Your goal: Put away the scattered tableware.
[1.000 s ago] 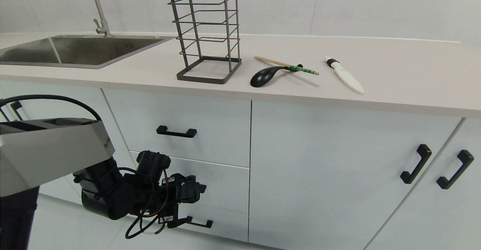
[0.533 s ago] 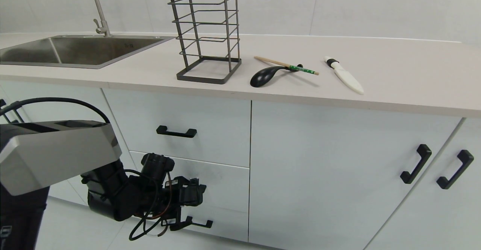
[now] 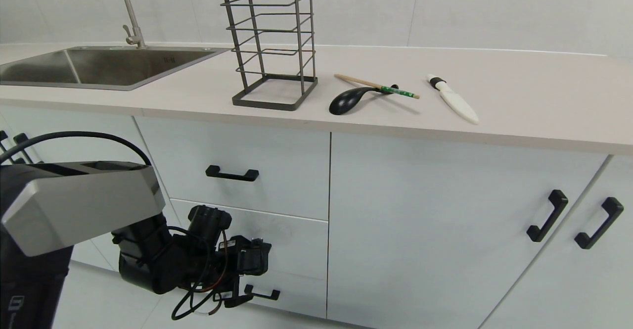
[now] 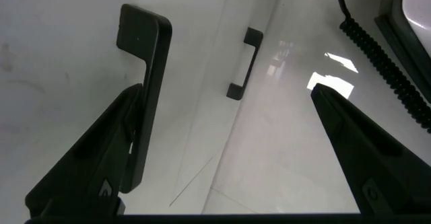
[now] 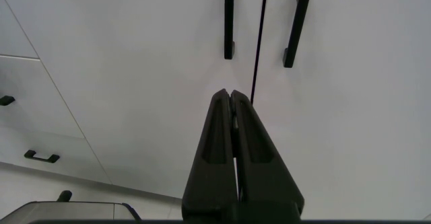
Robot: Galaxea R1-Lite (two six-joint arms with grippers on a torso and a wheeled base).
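On the counter lie a black spoon [image 3: 348, 100], a wooden chopstick [image 3: 377, 86] resting across its handle, and a white knife [image 3: 453, 99] further right. My left gripper [image 3: 243, 292] hangs low in front of the cabinets, at the black handle of the middle drawer [image 3: 263, 295]. In the left wrist view the left gripper [image 4: 224, 106] is open, and that handle [image 4: 147, 93] stands just beside one of its fingers [image 4: 91, 160], with nothing held. My right gripper [image 5: 231, 97] is shut on nothing and faces the white cabinet doors.
A tall wire rack [image 3: 273, 42] stands on the counter left of the spoon, with a steel sink [image 3: 106, 67] and faucet [image 3: 126, 7] beyond it. The upper drawer handle [image 3: 232, 173] sits above my left gripper. Two door handles [image 3: 547, 216] are at the right.
My left arm has shifted slightly to the right and down, bringing the gripper closer to the middle drawer handle. The things on the counter have not moved.
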